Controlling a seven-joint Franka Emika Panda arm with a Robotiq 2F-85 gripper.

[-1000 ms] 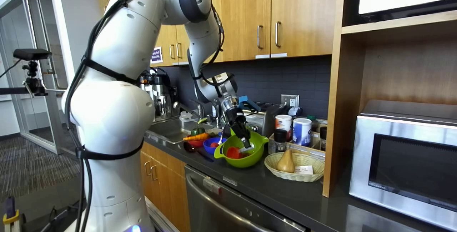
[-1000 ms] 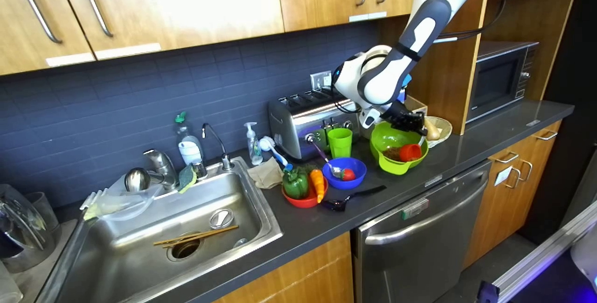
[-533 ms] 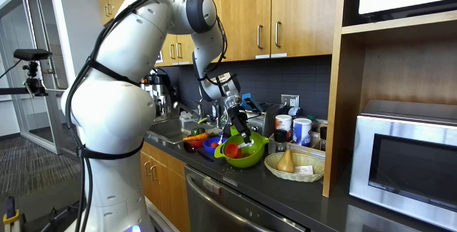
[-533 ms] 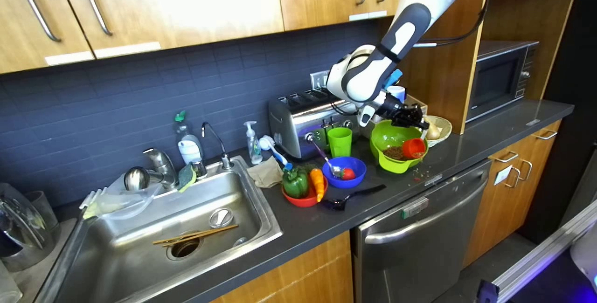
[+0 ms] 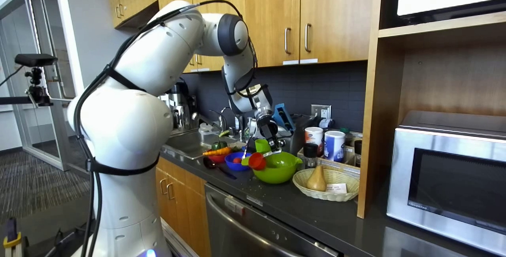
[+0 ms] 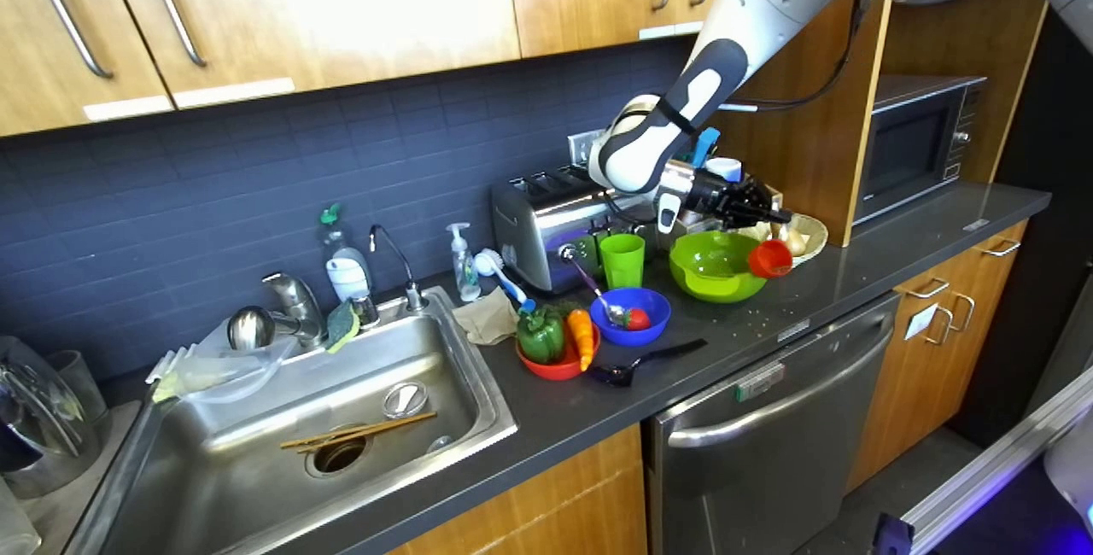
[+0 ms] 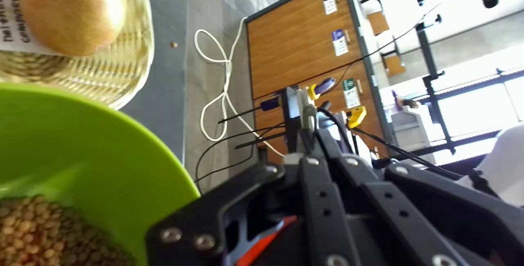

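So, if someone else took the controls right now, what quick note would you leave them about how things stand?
Gripper: shut on the red cup by its handle.
Things: the cup is held off the counter, at the rim of the green bowl; contact unclear. Grains lie in the bowl; specks dot the counter beside it.
Done: cup gripped, grains in the bowl.
Left, probably: setting the cup down; perhaps wiping up the specks. I can't tell whether the cup is empty.

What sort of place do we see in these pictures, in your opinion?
This is most probably a kitchen: there is a metal sink, a toaster and a microwave.
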